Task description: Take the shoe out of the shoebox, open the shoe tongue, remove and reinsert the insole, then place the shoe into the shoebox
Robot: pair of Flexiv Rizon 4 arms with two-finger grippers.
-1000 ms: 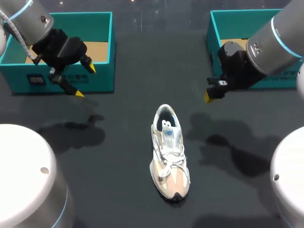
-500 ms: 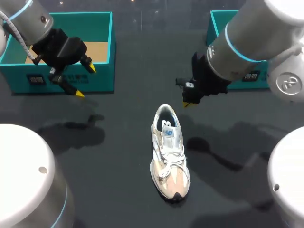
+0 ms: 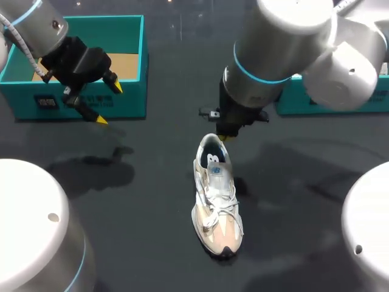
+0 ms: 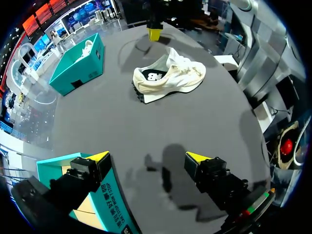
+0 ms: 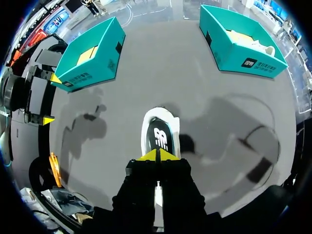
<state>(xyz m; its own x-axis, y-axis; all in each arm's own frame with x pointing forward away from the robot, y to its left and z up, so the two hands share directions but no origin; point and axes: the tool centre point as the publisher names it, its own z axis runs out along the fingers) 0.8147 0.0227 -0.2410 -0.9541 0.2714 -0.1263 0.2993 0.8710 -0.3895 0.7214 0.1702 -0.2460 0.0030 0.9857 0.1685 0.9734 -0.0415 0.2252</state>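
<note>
Shoe (image 3: 217,198): one, white and beige with white laces, out of the boxes. Lies upright mid-table (image 3: 152,182), toe near, heel far. Carries a small tag (image 3: 214,170) with a blue mark on the tongue and a white logo (image 5: 160,136) on the dark insole at the heel; neither read off.

Boxes: two, both teal, both open-topped, at the far edge. Left box (image 3: 121,100) at far left, brown card showing inside, a dark label (image 3: 45,101) with white print on its near wall. Right box (image 3: 364,100) at far right, mostly hidden behind the right arm in the head view; seen from the right wrist (image 5: 239,44) with a dark label on a side wall and something white inside.

Claws: two. Left claw (image 3: 108,103) hangs in front of the left box's near wall, yellow tips spread wide apart, nothing between them (image 4: 147,157). Right claw (image 3: 223,137) sits just over the shoe's heel opening, tips pressed together with nothing between (image 5: 157,155); cannot tell whether touching the shoe.
</note>
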